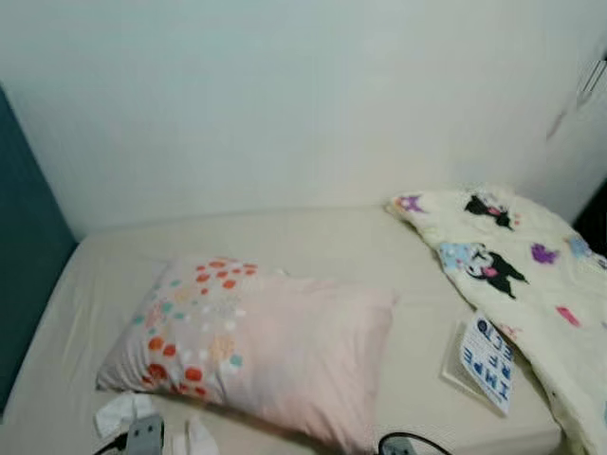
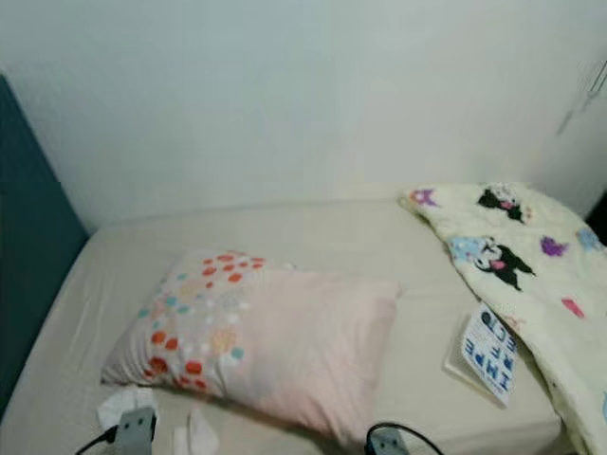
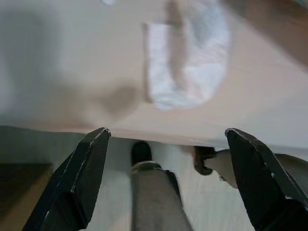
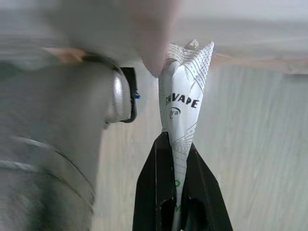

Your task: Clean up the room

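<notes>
While clamped tight, right gripper fingers pinching a folded white paper wrapper printed with dark lettering; wrapper rising out past the fingertips, its crumpled tip near the pale edge of the bed. Beside the fingers, blurred silver robot limb; light wood floor beyond.

Left gripper spread wide, holding nothing. Between and past the two black fingers: crumpled white tissue lying on the beige sheet, well apart from both fingertips. Bed edge running across just ahead of the tips; below it, blurred grey robot leg and floor.

Head views: beige bed against a white wall, teal headboard panel at the robot's left. Pink pillow with orange and teal dots lying across the mattress. White tissues at the near edge, just beside the pillow's dotted corner. Cream blanket with cartoon figures bunched at the right. White card with blue letters touching the blanket's near edge. Wrist hardware of both arms poking in at the near edge of the frame.
</notes>
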Robot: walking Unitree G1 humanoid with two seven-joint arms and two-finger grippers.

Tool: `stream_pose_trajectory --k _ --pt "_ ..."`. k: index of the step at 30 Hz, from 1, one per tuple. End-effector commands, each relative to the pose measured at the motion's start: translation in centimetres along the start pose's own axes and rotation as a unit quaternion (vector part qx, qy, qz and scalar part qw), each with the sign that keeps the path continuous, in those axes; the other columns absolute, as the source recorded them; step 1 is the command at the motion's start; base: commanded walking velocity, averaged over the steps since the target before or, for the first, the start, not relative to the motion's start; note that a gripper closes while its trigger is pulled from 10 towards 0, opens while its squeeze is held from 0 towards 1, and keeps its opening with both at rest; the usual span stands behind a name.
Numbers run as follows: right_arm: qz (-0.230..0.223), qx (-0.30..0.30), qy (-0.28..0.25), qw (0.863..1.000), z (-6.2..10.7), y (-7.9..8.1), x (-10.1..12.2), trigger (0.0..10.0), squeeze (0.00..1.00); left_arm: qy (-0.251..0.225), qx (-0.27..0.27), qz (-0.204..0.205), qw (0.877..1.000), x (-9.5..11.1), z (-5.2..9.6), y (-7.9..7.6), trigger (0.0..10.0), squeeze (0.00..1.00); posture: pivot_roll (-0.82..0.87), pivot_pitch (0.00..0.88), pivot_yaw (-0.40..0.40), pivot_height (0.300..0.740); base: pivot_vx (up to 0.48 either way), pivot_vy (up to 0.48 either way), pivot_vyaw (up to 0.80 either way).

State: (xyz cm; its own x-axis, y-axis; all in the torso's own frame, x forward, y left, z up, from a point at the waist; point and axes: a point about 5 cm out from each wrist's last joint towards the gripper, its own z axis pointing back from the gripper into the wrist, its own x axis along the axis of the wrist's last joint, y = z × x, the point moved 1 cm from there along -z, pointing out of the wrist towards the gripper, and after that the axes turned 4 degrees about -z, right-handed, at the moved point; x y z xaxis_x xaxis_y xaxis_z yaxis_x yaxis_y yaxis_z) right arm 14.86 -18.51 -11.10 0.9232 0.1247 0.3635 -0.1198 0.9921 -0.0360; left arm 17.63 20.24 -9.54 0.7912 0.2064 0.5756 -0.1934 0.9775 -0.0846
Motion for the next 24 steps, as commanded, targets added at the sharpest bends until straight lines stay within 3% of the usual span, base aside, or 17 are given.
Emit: stream_pose_trajectory --k 1,4,20,24 --pt "-0.004 -0.002 -0.005 1.000 0.00 0.01 0.11 10.0 0.00 0.020 0.014 -0.009 1.000 -0.78 0.17 0.60 10.0 0.00 -0.04 0.000 -0.004 0.727 -0.480 0.000 0.00" --pt "-0.008 0.002 -0.011 1.000 -0.02 0.17 0.27 10.0 0.00 0.021 0.022 -0.013 0.999 -0.85 0.22 0.85 10.0 0.00 -0.04 0.000 -0.004 0.727 -0.480 0.000 0.00" --pt "-0.010 0.002 -0.017 1.000 -0.04 0.33 0.59 10.0 0.00 0.030 0.040 -0.021 0.999 -1.04 0.30 1.33 10.0 0.00 -0.04 0.000 0.001 0.727 0.000 0.000 0.00" --pt "-0.010 0.002 -0.017 1.000 -0.04 0.33 0.58 10.0 0.00 0.038 0.037 -0.018 0.998 -1.35 0.33 1.26 10.0 0.00 -0.04 0.000 0.001 0.727 -0.431 0.000 0.00"
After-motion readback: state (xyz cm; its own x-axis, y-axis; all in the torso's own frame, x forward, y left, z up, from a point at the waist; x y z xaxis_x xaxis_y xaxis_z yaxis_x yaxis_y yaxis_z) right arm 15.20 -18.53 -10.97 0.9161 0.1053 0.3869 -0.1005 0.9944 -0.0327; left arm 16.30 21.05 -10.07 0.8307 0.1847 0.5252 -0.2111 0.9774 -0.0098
